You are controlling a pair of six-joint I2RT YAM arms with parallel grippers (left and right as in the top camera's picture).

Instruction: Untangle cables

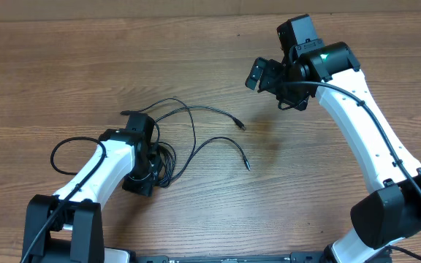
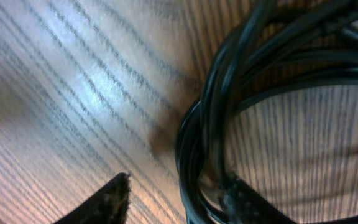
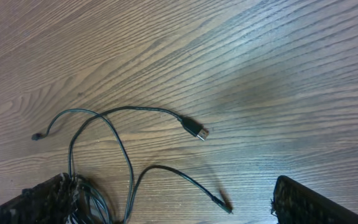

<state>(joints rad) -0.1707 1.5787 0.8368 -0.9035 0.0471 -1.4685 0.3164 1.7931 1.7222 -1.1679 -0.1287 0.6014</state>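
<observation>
The cables [image 1: 168, 159] lie on the wooden table [image 1: 86, 58], left of centre, as a small coiled bundle with thin black strands spreading to the right and far side. One strand ends in a plug [image 1: 240, 126] toward the middle of the table, another ends in a plug [image 1: 246, 165] nearer, and a third short end [image 1: 125, 113] points left on the far side of the coil. The left gripper [image 1: 149, 159] is down at the coil. In its wrist view the jaws stand part open around the bundle [image 2: 197, 143], which loops between them, pressed close to the right finger [image 2: 247, 202], while the left finger [image 2: 114, 199] stands clear of it on bare wood, so nothing is clamped. The right gripper [image 1: 263, 75] hangs above the far right of the table, well apart from the coil, jaws spread fully and holding nothing. Its camera looks down on the two plug ends and looping strands [image 3: 123, 149], which lie between its fingers [image 3: 48, 199] in that view.
</observation>
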